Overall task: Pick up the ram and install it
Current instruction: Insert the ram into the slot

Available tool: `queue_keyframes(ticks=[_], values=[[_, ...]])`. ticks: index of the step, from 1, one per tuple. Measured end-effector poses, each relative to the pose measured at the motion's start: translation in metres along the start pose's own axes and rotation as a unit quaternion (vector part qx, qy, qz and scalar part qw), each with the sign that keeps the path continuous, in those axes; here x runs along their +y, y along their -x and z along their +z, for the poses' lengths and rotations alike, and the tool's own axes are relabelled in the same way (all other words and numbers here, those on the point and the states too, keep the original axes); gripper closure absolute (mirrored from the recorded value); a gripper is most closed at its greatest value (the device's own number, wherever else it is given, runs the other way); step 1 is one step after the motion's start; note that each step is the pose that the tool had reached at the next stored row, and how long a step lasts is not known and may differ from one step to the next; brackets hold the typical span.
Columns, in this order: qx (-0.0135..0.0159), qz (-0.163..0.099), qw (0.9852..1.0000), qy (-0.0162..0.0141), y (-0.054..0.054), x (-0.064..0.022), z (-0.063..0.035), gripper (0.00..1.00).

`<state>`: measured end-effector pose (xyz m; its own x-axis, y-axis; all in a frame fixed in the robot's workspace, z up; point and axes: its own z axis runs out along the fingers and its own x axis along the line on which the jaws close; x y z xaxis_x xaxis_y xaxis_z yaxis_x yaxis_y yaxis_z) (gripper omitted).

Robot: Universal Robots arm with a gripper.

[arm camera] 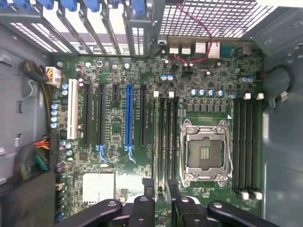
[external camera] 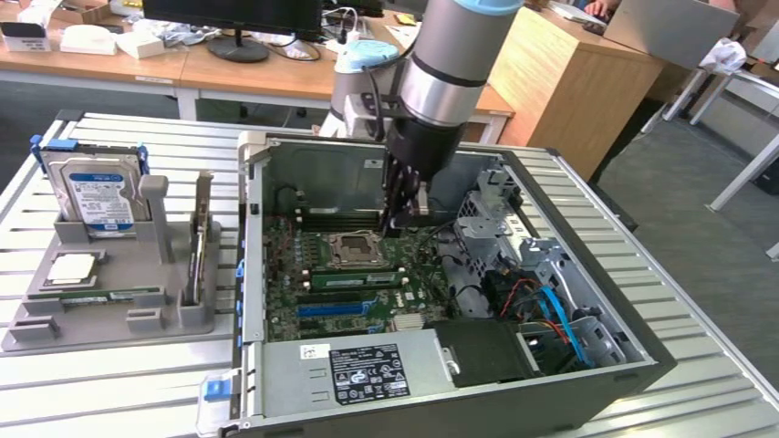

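My gripper (external camera: 406, 222) hangs inside the open computer case (external camera: 633, 360), just above the motherboard (arm camera: 113, 137) and beside the CPU socket (external camera: 359, 246). Its two dark fingers (arm camera: 148, 201) stand apart, and bare board shows between them. In the wrist view my gripper (arm camera: 161, 197) is over one end of the black memory slots (arm camera: 166, 142). A green ram stick (external camera: 357, 276) stands in a slot next to the socket, apart from the fingers. Another thin green stick (external camera: 108, 295) lies flat in the grey fixture (external camera: 146, 328) at the exterior view's left.
The fixture also holds a hard drive (external camera: 95, 192), an upright card (external camera: 199, 242) and a square chip (external camera: 71, 266). A long blue slot (arm camera: 129, 116), cables (arm camera: 40, 151), drive cages (external camera: 512, 237) and the power supply (external camera: 353, 370) crowd the case.
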<state>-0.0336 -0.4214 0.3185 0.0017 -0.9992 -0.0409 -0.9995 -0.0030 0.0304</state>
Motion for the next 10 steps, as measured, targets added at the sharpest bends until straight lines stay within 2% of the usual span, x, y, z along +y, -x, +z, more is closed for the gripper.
queue_keyframes(ticks=[5, 8, 10], values=[[0.0, 0.0, 1.0, 0.0, 0.001, 0.0004, -0.0135, 0.75], [0.0, 0.0, 1.0, 0.0, 0.002, 0.0013, -0.0421, 0.75], [0.0, 0.0, 1.0, 0.0, 0.002, 0.0013, -0.043, 0.75]])
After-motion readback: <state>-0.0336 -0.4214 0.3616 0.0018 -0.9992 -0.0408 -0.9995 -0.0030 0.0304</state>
